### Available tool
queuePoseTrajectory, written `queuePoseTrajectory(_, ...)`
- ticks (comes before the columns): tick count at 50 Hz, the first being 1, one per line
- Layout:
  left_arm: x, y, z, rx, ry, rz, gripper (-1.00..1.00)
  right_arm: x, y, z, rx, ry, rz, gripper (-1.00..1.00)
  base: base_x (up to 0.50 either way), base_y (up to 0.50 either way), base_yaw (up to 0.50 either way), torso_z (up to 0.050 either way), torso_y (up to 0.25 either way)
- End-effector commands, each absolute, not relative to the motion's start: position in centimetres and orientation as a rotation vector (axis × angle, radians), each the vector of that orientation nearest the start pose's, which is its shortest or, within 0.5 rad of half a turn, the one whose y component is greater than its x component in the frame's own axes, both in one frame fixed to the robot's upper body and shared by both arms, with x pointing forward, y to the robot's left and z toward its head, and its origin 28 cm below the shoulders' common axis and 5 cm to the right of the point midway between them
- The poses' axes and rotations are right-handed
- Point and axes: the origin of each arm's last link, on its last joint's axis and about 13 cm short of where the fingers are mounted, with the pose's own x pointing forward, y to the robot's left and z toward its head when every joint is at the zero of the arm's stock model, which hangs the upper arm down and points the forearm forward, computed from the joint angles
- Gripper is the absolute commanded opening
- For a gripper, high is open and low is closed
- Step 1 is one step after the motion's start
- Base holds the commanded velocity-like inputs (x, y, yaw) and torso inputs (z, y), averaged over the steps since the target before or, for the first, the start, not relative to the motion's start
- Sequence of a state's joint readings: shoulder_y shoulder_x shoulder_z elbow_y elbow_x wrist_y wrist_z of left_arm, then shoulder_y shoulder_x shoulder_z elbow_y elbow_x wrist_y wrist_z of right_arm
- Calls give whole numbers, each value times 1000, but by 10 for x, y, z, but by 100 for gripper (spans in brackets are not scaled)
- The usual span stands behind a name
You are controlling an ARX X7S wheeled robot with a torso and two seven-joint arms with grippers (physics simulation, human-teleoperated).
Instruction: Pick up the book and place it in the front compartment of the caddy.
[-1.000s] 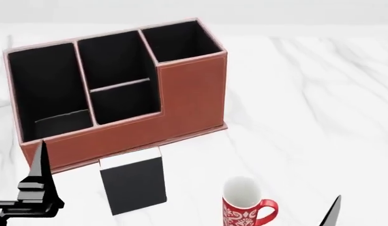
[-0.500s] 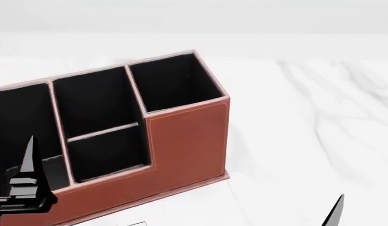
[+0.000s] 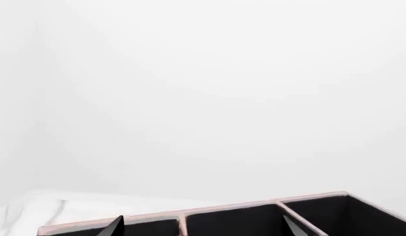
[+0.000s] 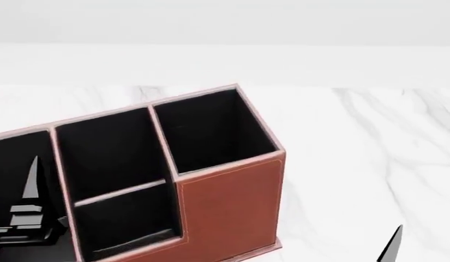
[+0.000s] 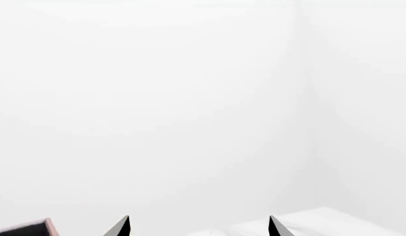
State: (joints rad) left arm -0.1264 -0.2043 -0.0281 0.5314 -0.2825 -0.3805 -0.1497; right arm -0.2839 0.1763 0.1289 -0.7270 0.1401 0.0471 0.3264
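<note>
The reddish-brown caddy (image 4: 232,207) with black lining and pale rims fills the lower left of the head view; several compartments show. Its top rim also shows in the left wrist view (image 3: 229,210) and a corner in the right wrist view (image 5: 32,228). The book is out of view. My left gripper (image 4: 32,218) is at the lower left, in front of the caddy's left compartment; in the left wrist view (image 3: 203,228) its fingertips stand wide apart and empty. My right gripper (image 5: 199,227) is open and empty; one fingertip (image 4: 392,245) shows at the lower right.
The white marble table (image 4: 370,142) stretches to the right of and behind the caddy. A pale wall stands beyond the table's far edge. The mug is out of view.
The head view has tilted upward: the caddy slid down in the picture, and the book and the mug dropped out of view at the bottom. Both grippers stay open.
</note>
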Motion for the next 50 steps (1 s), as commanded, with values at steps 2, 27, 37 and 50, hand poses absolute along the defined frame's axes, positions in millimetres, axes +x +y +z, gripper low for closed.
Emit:
queuePoseTrajectory(2,221,237,129,-57,-268,41,100,143,-135,119,-47,-403,-305,100,0,500,0,0,0)
queuePoseTrajectory(27,219,239,128,-57,-273,50,100,141,-136,117,-16,-398,-322,100,108,205,0,0,0)
queuePoseTrajectory(37,220,238,128,-51,-275,47,100,139,-137,119,-11,-415,-344,100,279,0,0,0,1)
queuePoseTrajectory(50,218,238,132,-71,-310,-24,100,143,-135,117,-32,-399,-346,100,0,0,0,0,0)
